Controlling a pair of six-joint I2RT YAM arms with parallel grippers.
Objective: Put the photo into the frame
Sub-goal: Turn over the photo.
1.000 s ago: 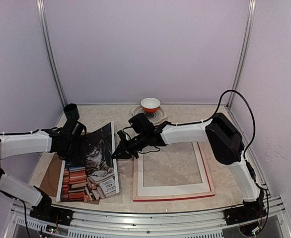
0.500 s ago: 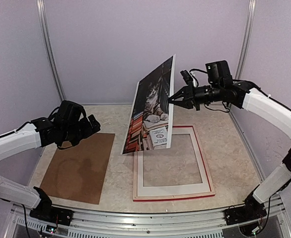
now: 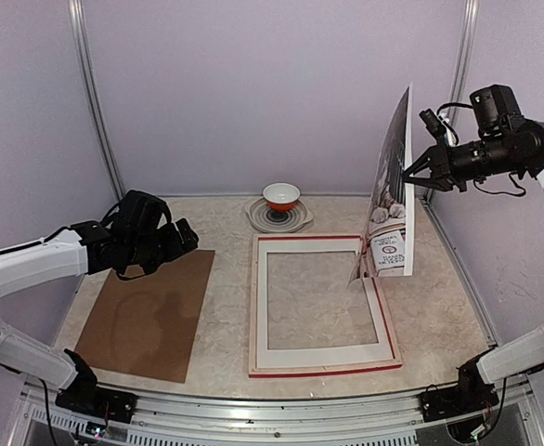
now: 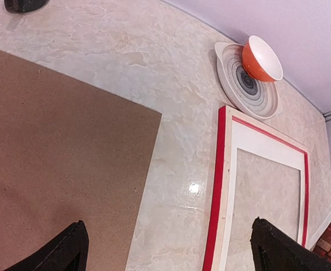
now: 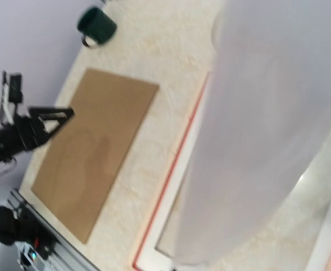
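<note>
**Photo hangs upright at the frame's edge**

The right pincer (image 3: 411, 173) is clamped on one edge of the photo (image 3: 390, 195). The photo hangs nearly upright over the 3 o'clock rail of the frame (image 3: 257, 307); whether they touch cannot be told. The print's blurred pale back covers part of the right wrist view. The left pincer (image 3: 183, 242), wide apart and empty, hovers over the brown board (image 3: 147, 311) at 9 o'clock. Bare bench (image 3: 227, 316) separates board and frame. The photo's label is unreadable.

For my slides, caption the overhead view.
Right tool holds the cat photo upright above the red frame; left tool hovers open near the brown board.
</note>
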